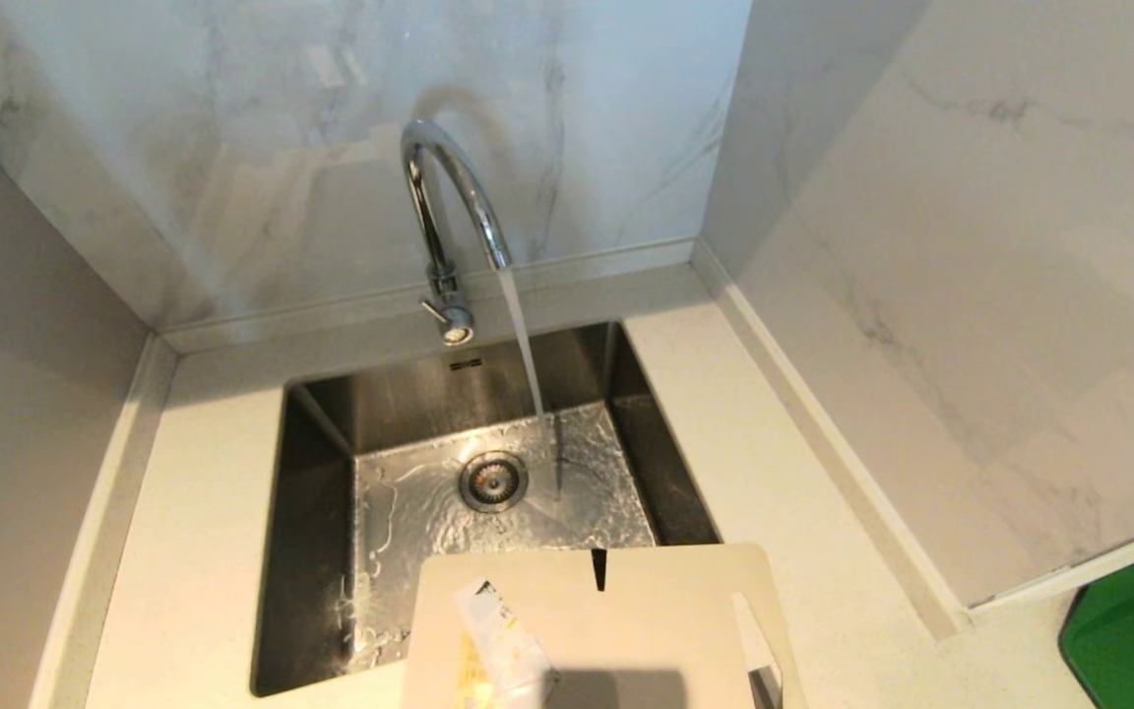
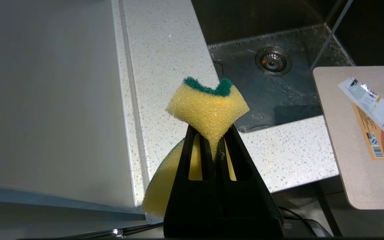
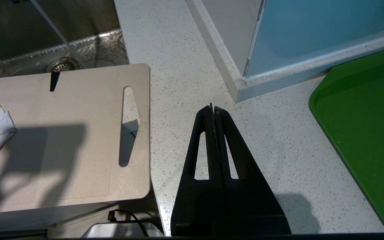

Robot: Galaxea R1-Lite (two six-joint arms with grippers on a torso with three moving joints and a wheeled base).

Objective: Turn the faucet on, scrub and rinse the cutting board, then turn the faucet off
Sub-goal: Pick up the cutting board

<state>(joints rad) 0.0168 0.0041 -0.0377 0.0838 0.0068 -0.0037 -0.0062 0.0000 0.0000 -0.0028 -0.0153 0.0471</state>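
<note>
The chrome faucet [image 1: 444, 212] stands behind the steel sink [image 1: 316, 551], and water streams from its spout into the basin. A beige cutting board [image 1: 616, 630] with a paper label [image 1: 498, 650] lies over the sink's near edge and juts past the counter. It also shows in both wrist views, as the cutting board [image 2: 362, 146] and the cutting board [image 3: 62, 140]. My left gripper [image 2: 212, 133] is shut on a yellow-and-green sponge [image 2: 208, 108] above the counter left of the sink. Over bare counter right of the board, my right gripper [image 3: 212, 108] is shut and empty. Neither arm shows in the head view.
Marble walls [image 1: 971, 246] close in behind and on the right, a plain panel [image 1: 16, 394] on the left. A green tray [image 3: 368, 133] lies on the counter at the far right. The sink drain [image 1: 493, 481] is wet.
</note>
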